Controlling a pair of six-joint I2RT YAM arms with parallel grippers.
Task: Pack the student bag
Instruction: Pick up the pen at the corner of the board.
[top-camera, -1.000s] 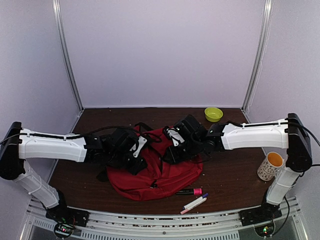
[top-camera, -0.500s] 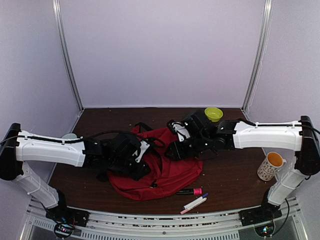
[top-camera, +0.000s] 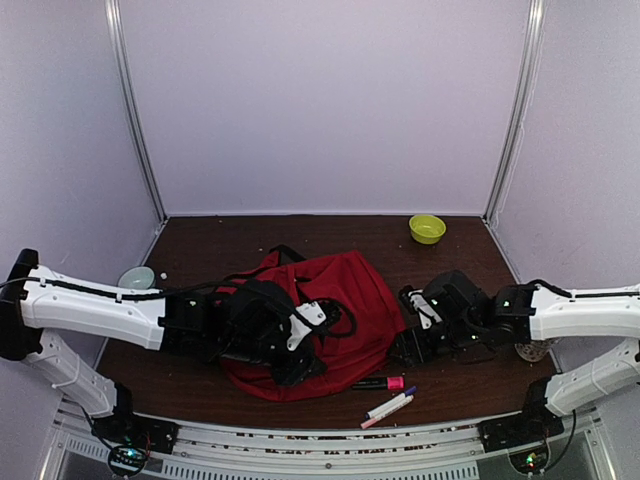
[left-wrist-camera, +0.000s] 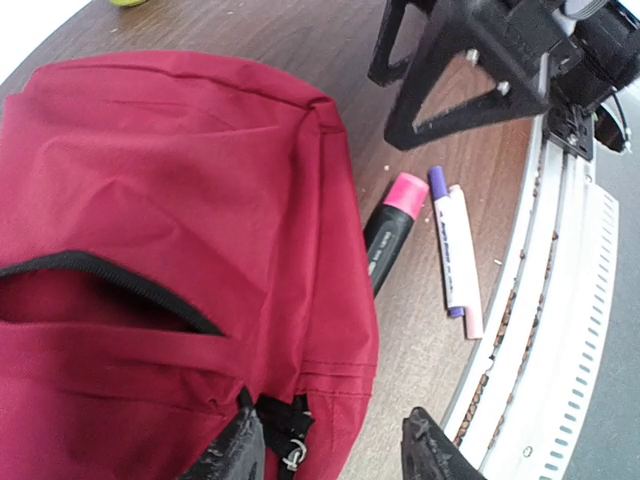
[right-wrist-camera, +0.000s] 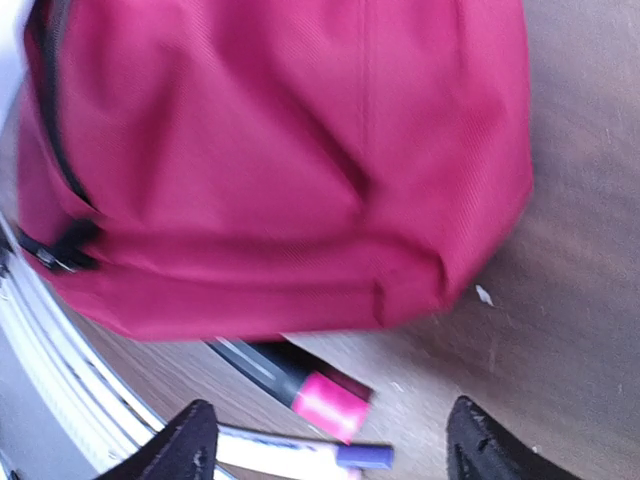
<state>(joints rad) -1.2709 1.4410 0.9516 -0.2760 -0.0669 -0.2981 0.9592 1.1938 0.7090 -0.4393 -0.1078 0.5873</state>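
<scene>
We find the bag (top-camera: 345, 300) lying flat on the table (top-camera: 230, 240), at the centre of the top view, with a zip pocket gaping in the left wrist view. The left gripper (top-camera: 298, 345) hangs over the bag's lower-left part. In its own camera its fingers (left-wrist-camera: 235, 450) stand parted at the bottom of the frame. The bag's hem and a black buckle (left-wrist-camera: 290, 452) lie in the gap, but the fingers clamp nothing. The right gripper (top-camera: 415, 335) sits just off the bag's right edge. Its fingers (right-wrist-camera: 190, 440) are spread wide at the bottom of its view, and nothing is held between them. A pink-capped marker (top-camera: 380, 383) lies against the bag's lower edge. A purple-capped pen (top-camera: 390, 405) lies just below it.
</scene>
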